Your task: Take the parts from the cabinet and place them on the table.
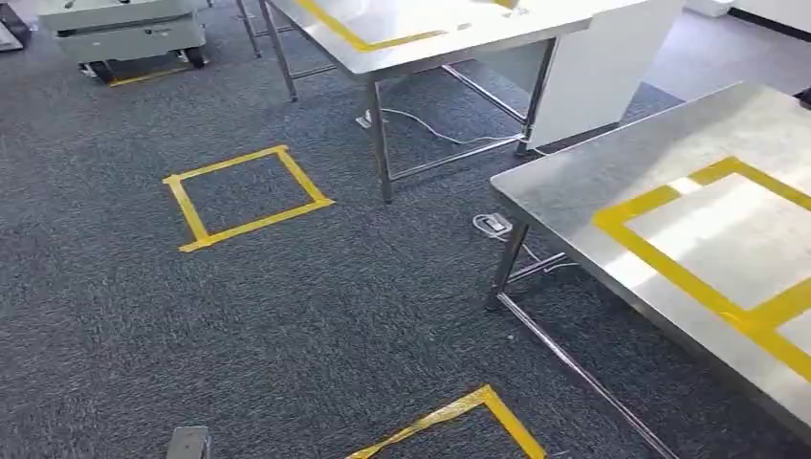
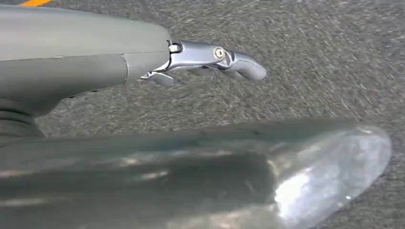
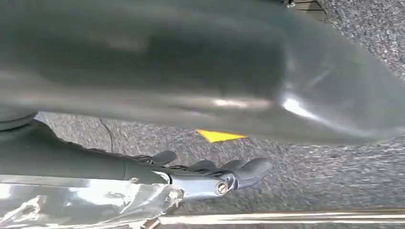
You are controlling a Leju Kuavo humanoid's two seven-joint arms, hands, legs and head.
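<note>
My left hand (image 2: 95,67) hangs over grey carpet with its fingers (image 2: 215,56) stretched out and nothing in them; the thick thumb (image 2: 267,176) lies apart from them. My right hand (image 3: 191,176) also hangs over carpet, its dark fingers (image 3: 248,168) slightly curled and apart from the thumb (image 3: 191,71), with only floor showing between them. Crinkled silvery film (image 3: 86,205) lies on the far side of those fingers, beside a metal bar (image 3: 296,218); I cannot tell what it is. A steel table (image 1: 574,182) with a yellow tape frame (image 1: 660,253) stands at the right of the head view.
A second steel table (image 1: 430,48) with yellow tape stands farther back. Yellow tape squares mark the carpet at the left (image 1: 247,196) and near my feet (image 1: 459,421). A grey wheeled cart (image 1: 124,33) is at the far left. A plug and cable (image 1: 493,226) lie under the tables.
</note>
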